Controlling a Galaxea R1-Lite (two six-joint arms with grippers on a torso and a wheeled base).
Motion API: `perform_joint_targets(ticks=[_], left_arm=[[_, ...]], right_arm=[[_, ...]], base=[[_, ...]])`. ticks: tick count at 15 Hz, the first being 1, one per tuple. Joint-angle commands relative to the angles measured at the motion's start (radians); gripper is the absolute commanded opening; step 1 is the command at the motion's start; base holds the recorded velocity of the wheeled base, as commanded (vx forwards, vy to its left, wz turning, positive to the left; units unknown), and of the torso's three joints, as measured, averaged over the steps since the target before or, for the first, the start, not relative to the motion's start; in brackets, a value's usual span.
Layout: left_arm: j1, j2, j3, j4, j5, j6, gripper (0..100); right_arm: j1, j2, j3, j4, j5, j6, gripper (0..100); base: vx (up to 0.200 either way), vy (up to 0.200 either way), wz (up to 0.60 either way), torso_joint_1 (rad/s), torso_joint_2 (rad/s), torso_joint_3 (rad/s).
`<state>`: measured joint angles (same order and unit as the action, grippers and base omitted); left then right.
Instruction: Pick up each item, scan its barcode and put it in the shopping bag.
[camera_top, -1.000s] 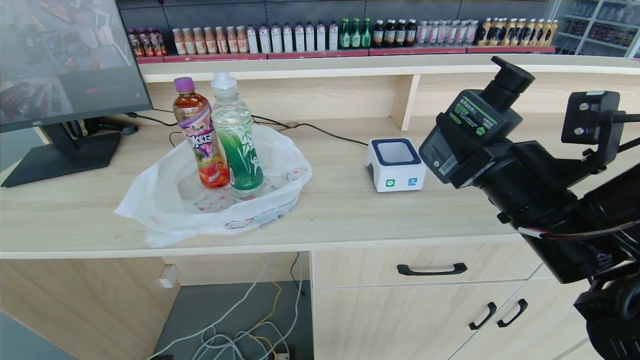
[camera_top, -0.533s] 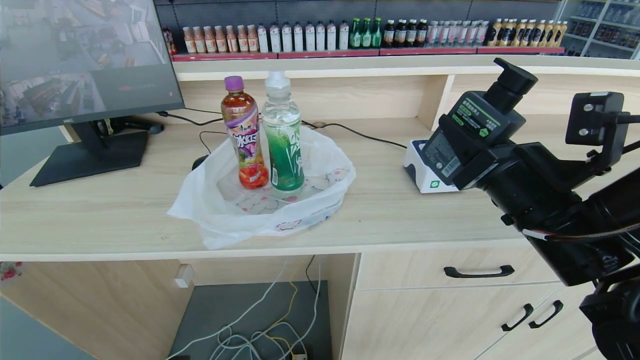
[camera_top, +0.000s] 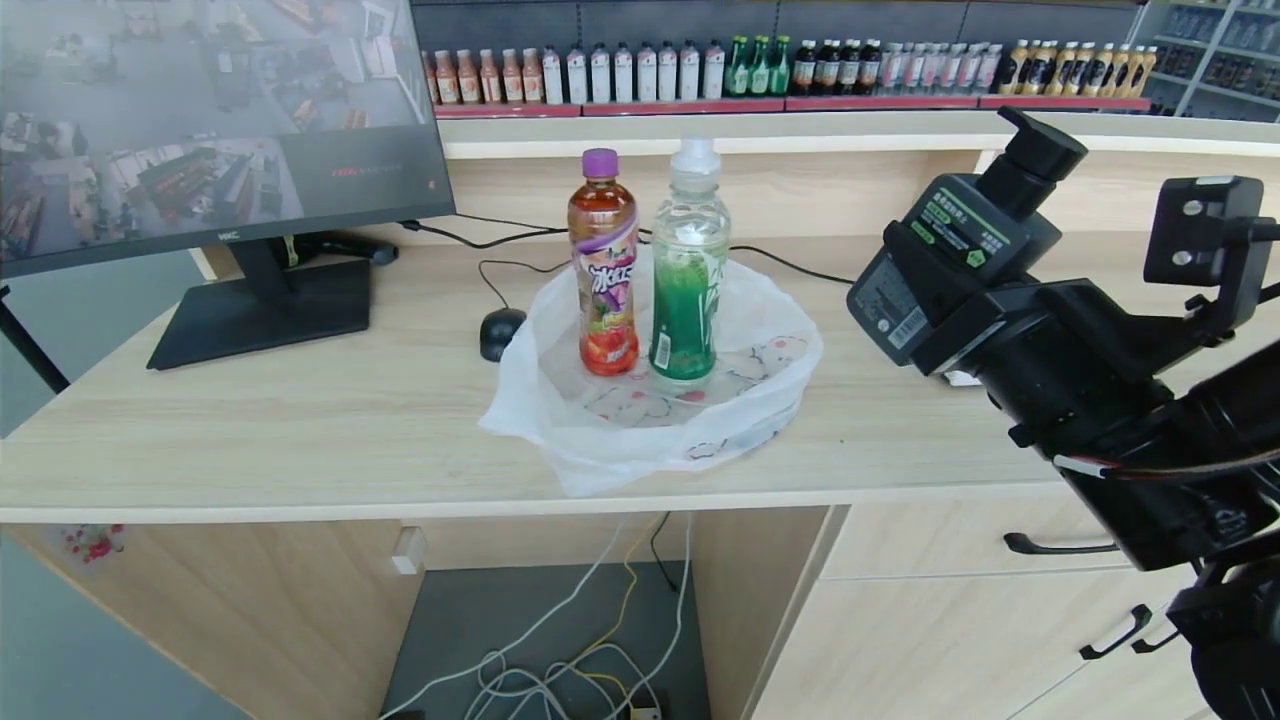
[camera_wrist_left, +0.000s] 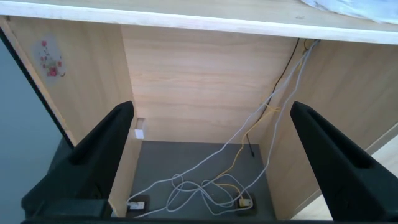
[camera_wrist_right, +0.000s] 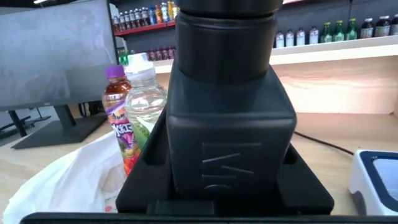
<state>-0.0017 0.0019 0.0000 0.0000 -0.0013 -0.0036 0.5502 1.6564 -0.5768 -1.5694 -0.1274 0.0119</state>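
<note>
The right pincer (camera_top: 985, 335), clamped on the black pump bottle (camera_top: 945, 250), holds it tilted with the pump head up and away, above the table's (camera_top: 300, 420) right side, and the open shopping bag (camera_top: 775, 395) with its two upright bottles (camera_top: 603, 270) lies just to its left.

head: down onto counter (camera_top: 300, 420) | left wrist: beneath | right wrist: bag (camera_wrist_right: 50, 180) shared
</note>
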Motion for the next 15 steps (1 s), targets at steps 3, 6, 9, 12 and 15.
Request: perform_joint_targets(ticks=[3, 6, 9, 12, 15], left_arm=[[-0.001, 0.000, 0.000, 0.000, 0.000, 0.004, 100], [0.000, 0.000, 0.000, 0.000, 0.000, 0.004, 100], [0.000, 0.000, 0.000, 0.000, 0.000, 0.002, 100], [0.000, 0.000, 0.000, 0.000, 0.000, 0.002, 100], [-0.001, 0.000, 0.000, 0.000, 0.000, 0.002, 100]], right_arm=[[0.004, 0.000, 0.003, -0.001, 0.000, -0.006, 0], [0.013, -0.007, 0.003, -0.001, 0.025, -0.036, 0], [0.043, 0.002, -0.002, -0.001, 0.086, -0.073, 0], [0.117, 0.091, -0.087, -0.001, 0.083, -0.076, 0], [0.131, 0.189, -0.189, 0.019, 0.084, -0.075, 0]], base=[[0.000, 0.133, 0.00, 0.000, 0.00, 0.002], [0.000, 0.000, 0.00, 0.000, 0.00, 0.000], [0.000, 0.000, 0.00, 0.000, 0.00, 0.000], [0.000, 0.000, 0.00, 0.000, 0.00, 0.000], [0.000, 0.000, 0.00, 0.000, 0.00, 0.000]])
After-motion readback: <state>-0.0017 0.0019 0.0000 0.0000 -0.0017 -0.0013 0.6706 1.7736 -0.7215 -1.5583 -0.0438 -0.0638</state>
